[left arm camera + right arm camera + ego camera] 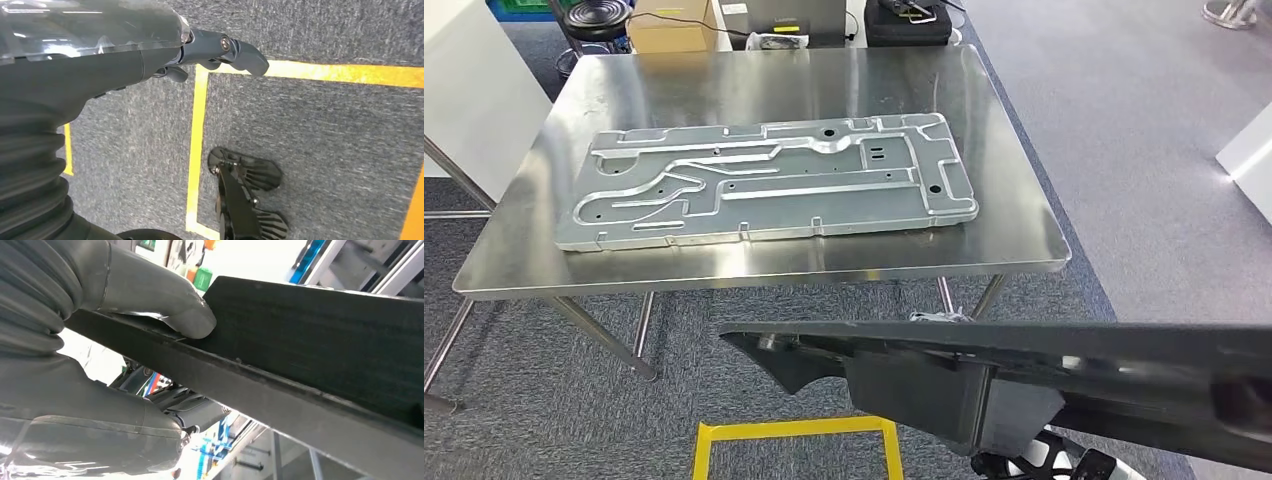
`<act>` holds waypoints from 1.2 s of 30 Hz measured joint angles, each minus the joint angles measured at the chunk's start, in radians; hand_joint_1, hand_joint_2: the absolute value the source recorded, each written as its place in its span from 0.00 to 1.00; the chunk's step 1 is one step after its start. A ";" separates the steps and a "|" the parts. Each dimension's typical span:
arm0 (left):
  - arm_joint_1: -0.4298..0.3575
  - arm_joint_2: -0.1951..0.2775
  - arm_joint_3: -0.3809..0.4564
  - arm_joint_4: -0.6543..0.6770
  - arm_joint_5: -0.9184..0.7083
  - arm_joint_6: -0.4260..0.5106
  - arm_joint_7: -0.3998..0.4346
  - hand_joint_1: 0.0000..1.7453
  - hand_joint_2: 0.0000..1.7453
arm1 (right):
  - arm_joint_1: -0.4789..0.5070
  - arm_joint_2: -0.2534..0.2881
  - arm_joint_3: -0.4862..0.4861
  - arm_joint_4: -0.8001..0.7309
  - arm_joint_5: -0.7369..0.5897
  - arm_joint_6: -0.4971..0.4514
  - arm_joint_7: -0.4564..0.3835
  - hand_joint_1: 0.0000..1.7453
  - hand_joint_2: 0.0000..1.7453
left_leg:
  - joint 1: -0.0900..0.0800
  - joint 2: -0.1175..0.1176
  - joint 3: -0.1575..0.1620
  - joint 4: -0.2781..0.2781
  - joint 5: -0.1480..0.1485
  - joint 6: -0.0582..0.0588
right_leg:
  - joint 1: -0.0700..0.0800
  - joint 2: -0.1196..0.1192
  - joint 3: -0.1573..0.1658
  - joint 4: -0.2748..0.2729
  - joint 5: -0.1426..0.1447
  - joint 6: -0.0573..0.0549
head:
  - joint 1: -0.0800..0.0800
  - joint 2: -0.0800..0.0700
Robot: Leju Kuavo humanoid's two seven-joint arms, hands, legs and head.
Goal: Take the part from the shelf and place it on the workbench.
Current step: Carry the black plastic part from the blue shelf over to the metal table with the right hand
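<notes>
The part [1024, 370], a long black flat piece with a raised block underneath, is lying across the lower portion of the head view, extending from near the centre to the right edge. It is sitting short of the workbench [754, 85], in front of the near edge and over the grey carpet [544, 420], not touching the tabletop.

The right hand [125, 340] is gripping the part. In the right wrist view, the thick grey thumb [170, 300] is pressing on one face of the black piece close to its long edge, while the rest of the hand is wrapping beneath it; the part is running away from the hand toward the far side of that picture. The darker fingers are partly visible below the part.

The left hand [200, 55] is hanging over the carpet beside a line of yellow floor tape [197, 150]. It is holding nothing; its dark fingers [240, 52] are extending forward with a shorter one curling slightly beneath, and they are standing apart.

On the workbench, a large silver stamped metal panel [769, 180] is lying flat, occupying most of the middle of the steel top. A yellow floor marking [794, 440] is showing on the carpet ahead of the robot, below the part's left end. A cardboard box [672, 25] is standing beyond the far edge of the workbench.
</notes>
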 joint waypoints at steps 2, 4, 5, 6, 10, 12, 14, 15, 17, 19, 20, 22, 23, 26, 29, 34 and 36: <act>0.001 0.002 0.000 0.000 0.000 0.000 -0.002 0.00 1.00 | -0.003 0.000 -0.002 0.002 0.001 -0.001 0.000 1.00 1.00 | -0.001 0.001 0.005 0.008 -0.004 -0.013 | -0.004 0.001 0.013 -0.010 0.009 -0.010 | 0.000 0.000; 0.000 0.004 0.000 0.000 0.000 -0.002 -0.005 0.00 1.00 | -0.003 0.000 -0.004 0.002 0.006 -0.004 0.000 1.00 1.00 | 0.000 0.002 -0.012 0.057 -0.025 -0.022 | -0.009 0.000 0.031 -0.018 0.005 -0.019 | 0.000 0.000; 0.000 0.005 0.000 0.000 0.000 -0.003 -0.007 0.00 1.00 | -0.002 0.000 -0.004 0.002 0.011 -0.006 0.000 1.00 1.00 | 0.002 0.003 -0.040 0.109 -0.049 -0.026 | -0.010 -0.001 0.038 -0.021 0.002 -0.023 | 0.000 0.000; 0.000 0.006 0.000 0.000 0.000 -0.003 -0.008 0.00 1.00 | 0.001 0.000 -0.004 0.002 0.016 -0.007 0.000 1.00 1.00 | 0.003 0.003 -0.078 0.173 -0.076 -0.028 | -0.010 -0.002 0.042 -0.021 -0.002 -0.026 | 0.000 0.000; 0.007 0.011 0.002 0.000 0.001 -0.003 -0.009 0.00 1.00 | 0.014 0.000 -0.004 0.002 0.027 -0.009 0.000 1.00 1.00 | 0.008 0.003 -0.162 0.249 -0.067 -0.036 | -0.010 0.001 0.065 -0.021 -0.023 -0.026 | 0.000 0.000; 0.008 0.013 0.003 0.000 0.002 -0.003 -0.009 0.00 1.00 | 0.015 0.000 -0.004 0.002 0.028 -0.009 0.000 1.00 1.00 | 0.009 0.004 -0.120 0.118 0.025 -0.033 | -0.010 0.002 0.085 -0.020 -0.038 -0.021 | 0.000 0.000; 0.008 0.015 0.004 0.000 0.002 -0.003 -0.011 0.00 1.00 | 0.014 0.000 -0.004 0.002 0.029 -0.009 0.000 1.00 1.00 | 0.004 0.006 -0.088 0.024 0.058 -0.026 | -0.008 0.002 0.094 -0.019 -0.050 -0.011 | 0.000 0.000; 0.008 0.015 0.004 0.000 0.002 -0.003 -0.012 0.00 1.00 | 0.014 0.000 -0.004 0.002 0.030 -0.009 0.000 1.00 1.00 | 0.002 0.006 -0.084 0.013 0.056 -0.020 | -0.008 0.003 0.095 -0.018 -0.055 -0.005 | 0.000 0.000; 0.010 0.016 0.004 0.000 0.002 -0.004 -0.013 0.00 1.00 | 0.013 0.000 -0.005 0.002 0.031 -0.009 0.000 1.00 1.00 | 0.003 0.006 -0.080 0.008 0.059 -0.008 | -0.006 0.003 0.097 -0.018 -0.063 0.006 | 0.000 0.000; 0.009 0.017 0.004 0.000 0.002 -0.006 -0.014 0.00 1.00 | 0.011 0.000 -0.006 0.000 0.031 -0.010 0.000 1.00 1.00 | 0.007 0.005 -0.070 0.000 0.058 0.002 | -0.008 0.002 0.087 0.013 -0.083 0.018 | 0.000 0.000; 0.008 0.017 0.004 0.000 0.002 -0.006 -0.014 0.00 1.00 | 0.010 0.000 -0.006 -0.001 0.031 -0.011 0.000 1.00 1.00 | 0.009 0.006 -0.065 -0.004 0.056 0.007 | -0.010 0.002 0.063 0.060 -0.104 0.024 | 0.000 0.000; 0.006 0.017 0.004 0.000 0.003 -0.007 -0.016 0.00 1.00 | 0.012 0.000 -0.007 -0.002 0.037 -0.017 0.000 1.00 1.00 | 0.009 0.006 -0.056 -0.005 0.047 0.014 | -0.015 0.002 -0.020 0.197 -0.152 0.033 | 0.000 0.000; 0.006 0.017 0.004 0.000 0.003 -0.008 -0.018 0.00 1.00 | 0.014 0.000 -0.007 -0.002 0.041 -0.023 0.000 1.00 1.00 | 0.008 0.006 -0.051 -0.005 0.042 0.015 | -0.017 0.002 -0.060 0.254 -0.162 0.037 | 0.000 0.000; 0.009 0.017 0.005 0.000 0.005 -0.011 -0.027 0.00 1.00 | 0.012 0.000 -0.019 -0.001 0.058 -0.060 0.000 1.00 1.00 | 0.008 0.003 -0.025 -0.005 0.023 0.012 | -0.021 0.001 -0.076 0.207 -0.072 0.038 | 0.000 0.000; 0.008 0.017 0.005 0.000 0.002 -0.019 -0.039 0.00 1.00 | -0.013 -0.007 -0.059 0.007 0.061 -0.100 0.000 1.00 1.00 | 0.005 0.001 -0.004 -0.005 0.002 0.000 | -0.015 -0.001 -0.013 0.025 0.027 0.023 | 0.000 0.000; 0.005 0.017 0.005 0.000 -0.007 -0.031 -0.052 0.00 1.00 | -0.104 -0.023 -0.204 0.121 0.055 -0.129 0.000 1.00 1.00 | 0.003 0.005 -0.003 0.012 -0.024 -0.024 | -0.016 0.002 0.009 -0.014 0.021 -0.005 | 0.000 0.000; 0.005 0.018 0.005 0.000 -0.007 -0.032 -0.056 0.00 1.00 | -0.155 -0.032 -0.260 0.199 0.062 -0.153 0.000 1.00 1.00 | 0.006 0.004 -0.050 0.108 -0.072 -0.030 | -0.019 -0.001 0.019 -0.023 0.020 -0.014 | 0.000 0.000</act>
